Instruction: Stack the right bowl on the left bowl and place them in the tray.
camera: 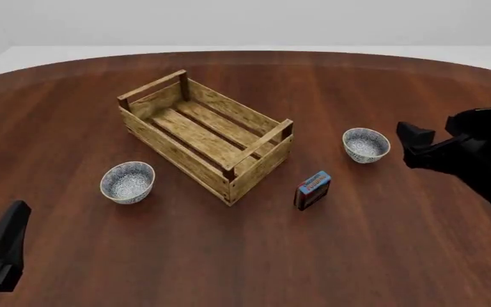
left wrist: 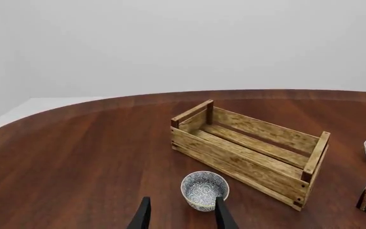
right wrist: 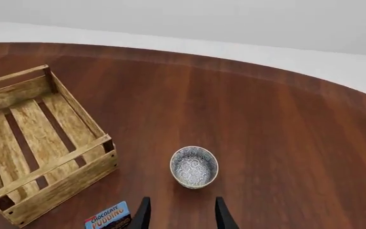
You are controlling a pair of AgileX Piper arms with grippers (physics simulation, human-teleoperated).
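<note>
The left bowl (camera: 128, 182) stands on the table to the left of the tray (camera: 204, 134); it shows in the left wrist view (left wrist: 204, 190) just ahead of my open left gripper (left wrist: 181, 217), which holds nothing. The right bowl (camera: 366, 145) sits to the right of the tray and appears in the right wrist view (right wrist: 194, 167) a short way in front of my open right gripper (right wrist: 181, 213). In the front view the right arm (camera: 472, 153) hangs beside that bowl and the left arm (camera: 0, 252) sits at the near left. The tray is empty.
A small blue-and-red chocolate pudding box (camera: 312, 190) stands between the tray and the right bowl, nearer to me. The round brown table's far edge (camera: 245, 54) curves behind the tray.
</note>
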